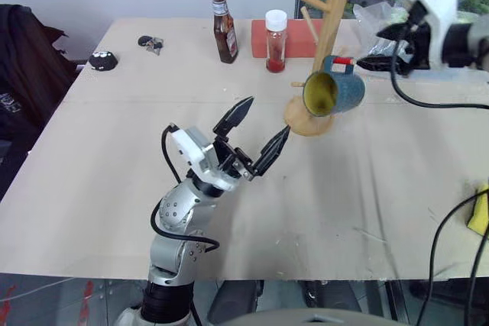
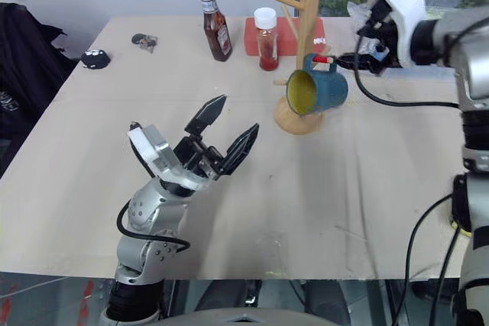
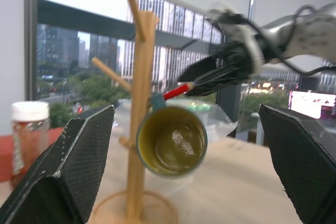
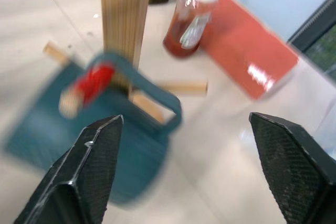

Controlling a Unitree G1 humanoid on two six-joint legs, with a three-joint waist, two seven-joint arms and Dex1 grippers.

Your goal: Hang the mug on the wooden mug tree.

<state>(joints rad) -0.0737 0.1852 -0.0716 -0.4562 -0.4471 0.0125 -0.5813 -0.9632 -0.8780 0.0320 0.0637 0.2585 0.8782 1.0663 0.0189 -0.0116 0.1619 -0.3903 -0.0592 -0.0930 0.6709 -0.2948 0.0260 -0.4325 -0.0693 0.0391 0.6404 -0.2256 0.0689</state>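
The teal mug [image 1: 336,91] with its yellow inside hangs by its handle [image 4: 160,103] on the red-tipped peg [image 1: 343,60] of the wooden mug tree [image 1: 332,13]. Its mouth is tilted toward me. My right gripper [image 1: 378,47] is open just to the right of the mug, and its fingers are clear of the handle. My left gripper [image 1: 266,118] is open and empty, raised over the middle of the table and pointing at the tree. The left wrist view shows the mug [image 3: 172,140] hanging free.
Behind the tree stand a ketchup bottle [image 1: 224,24], a red-spice jar [image 1: 275,40] and a flat red block [image 1: 298,37]. Small dark objects [image 1: 102,59] lie at the far left. A yellow sponge [image 1: 480,211] is at the table's right edge. Clear plastic [image 1: 378,17] is at the back right.
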